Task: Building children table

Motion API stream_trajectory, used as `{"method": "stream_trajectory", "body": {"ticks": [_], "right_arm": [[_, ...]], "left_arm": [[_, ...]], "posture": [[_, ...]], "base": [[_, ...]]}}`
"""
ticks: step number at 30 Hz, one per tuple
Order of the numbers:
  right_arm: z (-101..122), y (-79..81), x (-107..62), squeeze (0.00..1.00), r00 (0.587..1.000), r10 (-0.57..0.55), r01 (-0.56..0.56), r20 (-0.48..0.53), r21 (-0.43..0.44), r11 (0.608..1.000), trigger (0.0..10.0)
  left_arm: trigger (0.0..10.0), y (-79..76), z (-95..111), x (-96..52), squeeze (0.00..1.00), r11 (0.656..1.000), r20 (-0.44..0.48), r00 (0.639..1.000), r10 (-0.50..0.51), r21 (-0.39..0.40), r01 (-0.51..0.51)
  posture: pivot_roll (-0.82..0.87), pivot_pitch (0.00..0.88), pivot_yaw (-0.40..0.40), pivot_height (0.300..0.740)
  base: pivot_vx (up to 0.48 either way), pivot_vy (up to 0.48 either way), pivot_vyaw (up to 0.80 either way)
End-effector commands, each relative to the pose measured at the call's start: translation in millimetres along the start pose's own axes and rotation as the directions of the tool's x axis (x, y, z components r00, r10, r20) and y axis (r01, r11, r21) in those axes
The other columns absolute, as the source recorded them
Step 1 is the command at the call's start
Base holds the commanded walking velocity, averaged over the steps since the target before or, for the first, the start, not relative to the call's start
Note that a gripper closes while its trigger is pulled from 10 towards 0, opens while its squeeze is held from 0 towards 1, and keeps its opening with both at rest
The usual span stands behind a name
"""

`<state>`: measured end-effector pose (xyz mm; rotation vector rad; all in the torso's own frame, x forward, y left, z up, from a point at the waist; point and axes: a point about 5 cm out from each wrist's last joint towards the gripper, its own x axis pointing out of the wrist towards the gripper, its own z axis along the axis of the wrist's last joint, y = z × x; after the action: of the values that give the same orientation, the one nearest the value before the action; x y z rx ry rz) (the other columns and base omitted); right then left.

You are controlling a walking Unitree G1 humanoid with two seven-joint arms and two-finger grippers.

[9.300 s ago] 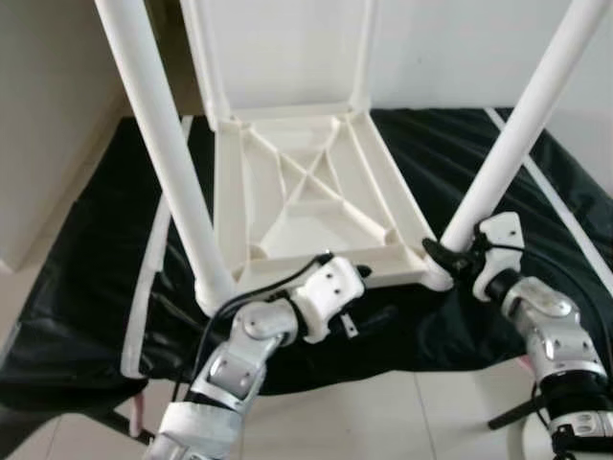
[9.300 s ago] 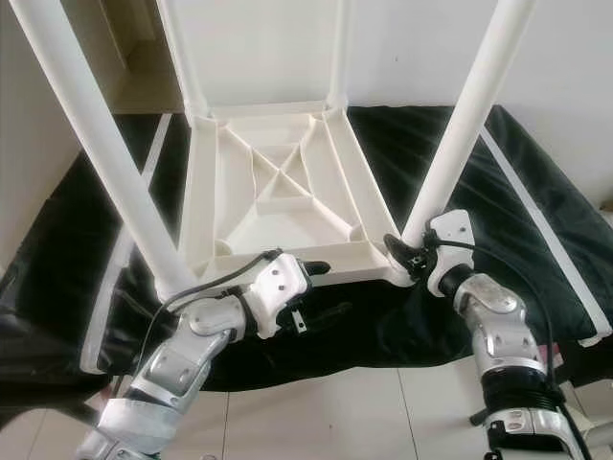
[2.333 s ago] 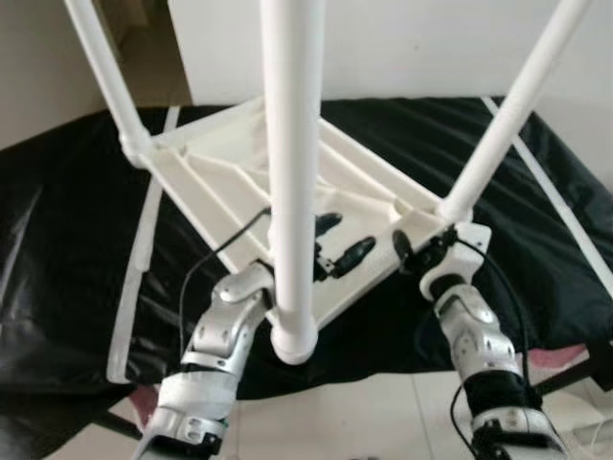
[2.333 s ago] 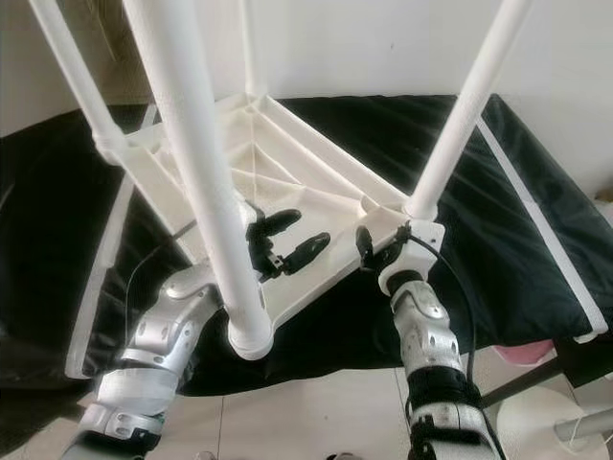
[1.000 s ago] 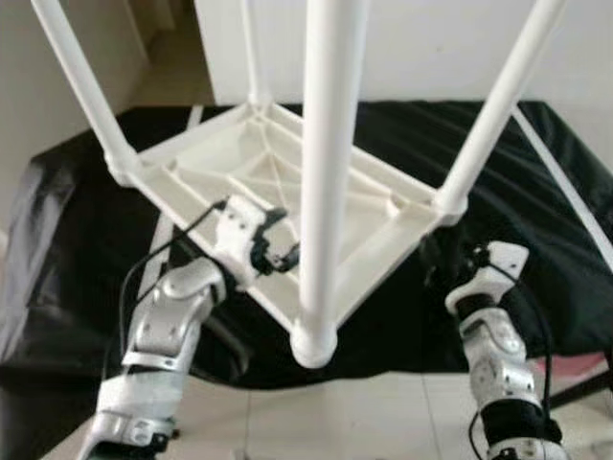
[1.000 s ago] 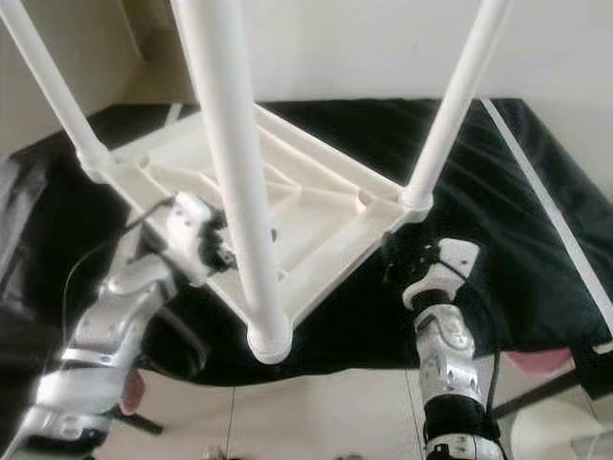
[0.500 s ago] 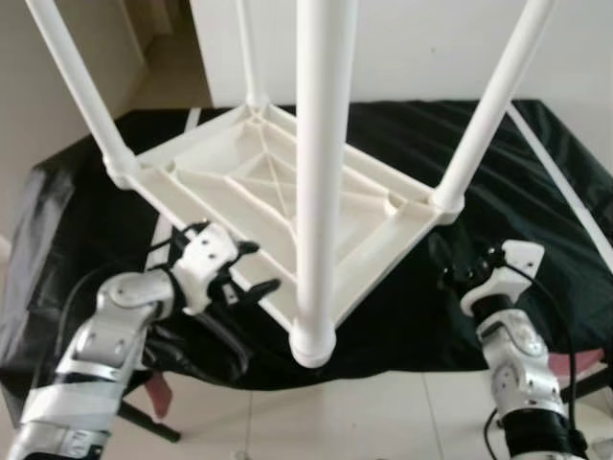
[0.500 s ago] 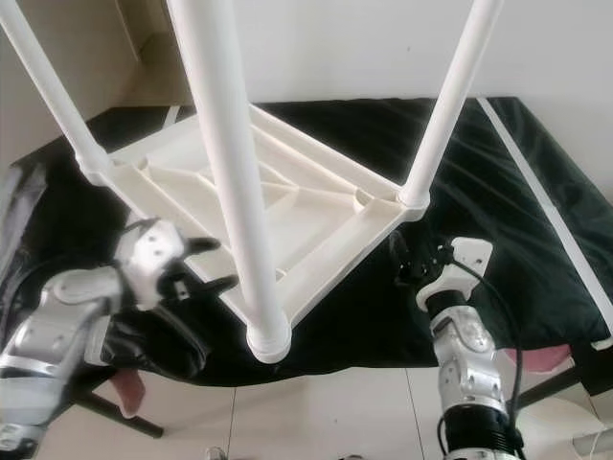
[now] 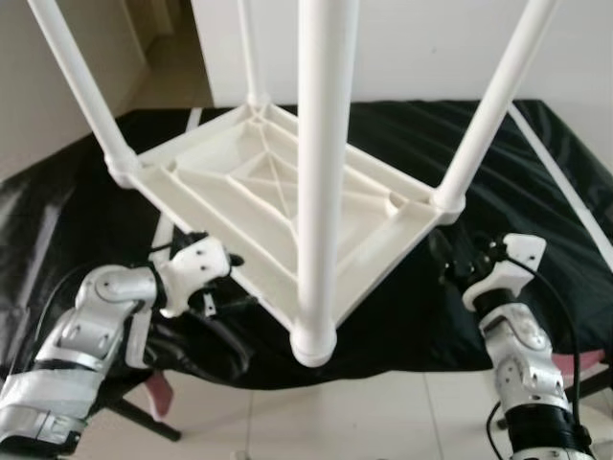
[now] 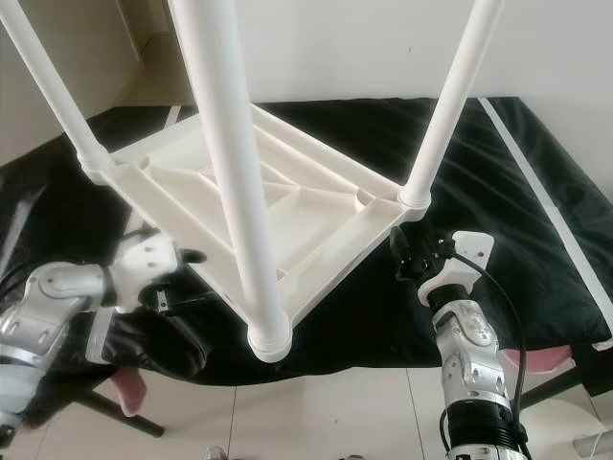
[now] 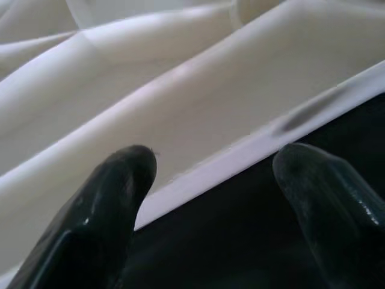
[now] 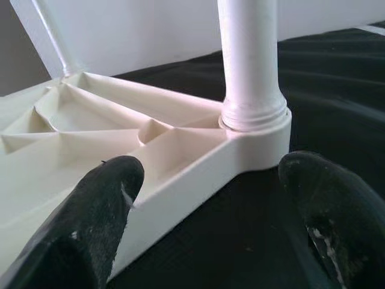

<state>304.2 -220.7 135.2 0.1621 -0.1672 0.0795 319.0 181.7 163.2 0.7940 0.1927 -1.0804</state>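
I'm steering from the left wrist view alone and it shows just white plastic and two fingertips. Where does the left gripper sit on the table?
Observer: The left gripper is at the near-left edge of the upside-down table top, fingers apart, gripping nothing.
Operator: Are the legs on?
Observer: Four legs stand up from the corners; the nearest leg rises just to that gripper's right.
Operator: And the right gripper?
Observer: The right gripper is open, just short of the corner socket on the right.

white plastic kids table (image 9: 287,192) upside down on black cloth, 4 legs up.
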Motion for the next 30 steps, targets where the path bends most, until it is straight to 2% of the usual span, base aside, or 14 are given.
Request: {"method": "stream_trajectory", "body": {"ticks": [1, 5, 8, 18, 19, 20, 22, 23, 30], "right_arm": [[1.3, -1.5, 1.2, 0.0, 1.0, 0.003, -0.003, -0.006, -0.002, 1.0, 10.0], [2.5, -1.4, 2.5, 0.0, 1.0, 0.004, -0.004, -0.004, -0.004, 1.0, 10.0], [3.9, -1.0, 3.4, 0.0, 1.0, 0.0, 0.0, 0.002, -0.004, 1.0, 10.0], [3.6, -2.0, 1.8, 0.0, 1.0, -0.02, 0.02, 0.008, 0.0, 1.0, 10.0], [3.8, -1.0, 2.4, 0.0, 1.0, -0.021, 0.021, 0.01, 0.002, 1.0, 10.0], [3.8, -1.0, 2.4, 0.0, 1.0, -0.021, 0.021, 0.01, 0.002, 1.0, 10.0], [3.9, 0.3, 3.0, 0.0, 1.0, -0.02, 0.02, 0.012, 0.003, 1.0, 10.0], [3.9, 0.6, 3.2, 0.0, 1.0, -0.021, 0.021, 0.013, 0.004, 1.0, 10.0], [3.4, 1.3, 3.9, 0.0, 1.0, -0.024, 0.024, 0.011, 0.006, 1.0, 10.0]], "left_arm": [[10.0, 1.3, -3.1, 5.4, 0.0, 0.999, -0.042, 0.999, 0.009, 0.033, -0.008], [10.0, 2.1, -2.6, 9.9, 0.0, 0.998, -0.055, 0.998, -0.005, 0.061, 0.008], [10.0, 2.3, -5.9, 17.2, 0.0, 0.994, -0.104, 0.994, -0.026, 0.099, 0.036], [10.0, 1.5, -11.5, 23.4, 0.0, 0.994, -0.116, 0.991, -0.065, 0.084, 0.075], [10.0, 1.9, -9.0, 28.0, 0.0, 0.997, -0.079, 0.995, -0.062, 0.034, 0.065], [10.0, 1.9, -9.0, 28.0, 0.0, 0.997, -0.079, 0.995, -0.062, 0.034, 0.065], [10.0, 5.0, 4.8, 33.8, 0.0, 0.984, 0.088, 0.995, -0.036, -0.171, 0.051], [10.0, 4.8, 5.5, 35.9, 0.0, 0.977, 0.112, 0.993, -0.035, -0.205, 0.057], [10.0, -0.2, -1.4, 42.9, 0.0, 0.978, 0.064, 0.996, -0.066, -0.193, 0.077]], "posture": [[-0.05, 0.064, 0.013, 0.74], [-0.05, 0.065, 0.016, 0.74], [-0.06, 0.068, 0.025, 0.74], [-0.07, 0.073, 0.042, 0.74], [-0.07, 0.074, 0.045, 0.74], [-0.07, 0.074, 0.045, 0.74], [-0.07, 0.075, 0.046, 0.74], [-0.07, 0.076, 0.047, 0.74], [-0.07, 0.081, 0.048, 0.74]], "base": [[0.0, 0.0, 0.0], [0.0, 0.0, 0.0], [0.0, 0.0, 0.0], [0.0, 0.0, 0.0], [0.0, 0.0, 0.0], [0.0, 0.0, 0.0], [0.0, 0.0, 0.0], [0.0, 0.0, 0.0], [0.0, 0.0, 0.0]]}}
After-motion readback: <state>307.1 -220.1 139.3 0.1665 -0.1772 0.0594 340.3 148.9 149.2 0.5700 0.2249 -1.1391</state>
